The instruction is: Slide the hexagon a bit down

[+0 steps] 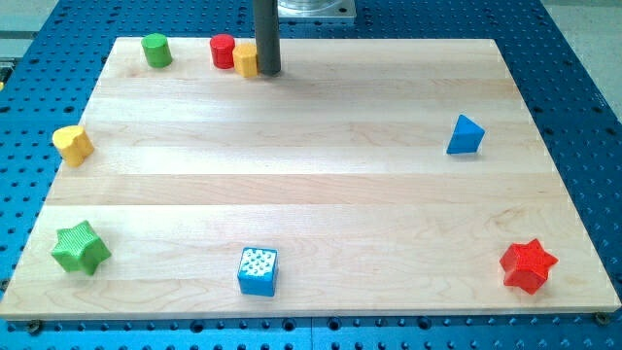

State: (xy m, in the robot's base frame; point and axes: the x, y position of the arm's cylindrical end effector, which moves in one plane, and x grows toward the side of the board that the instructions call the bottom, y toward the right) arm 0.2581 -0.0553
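A small yellow hexagon (pixel 246 60) sits near the top edge of the wooden board (pixel 311 194), left of centre. My tip (pixel 267 71) stands right beside it on its right side, touching or nearly touching it. A red cylinder (pixel 223 51) sits against the hexagon's left side.
A green cylinder (pixel 155 50) is at the top left. A yellow heart (pixel 73 145) is at the left edge. A green star (pixel 81 247) is at the bottom left, a blue cube (pixel 258 270) at the bottom, a blue triangle (pixel 466 135) at the right, a red star (pixel 528 265) at the bottom right.
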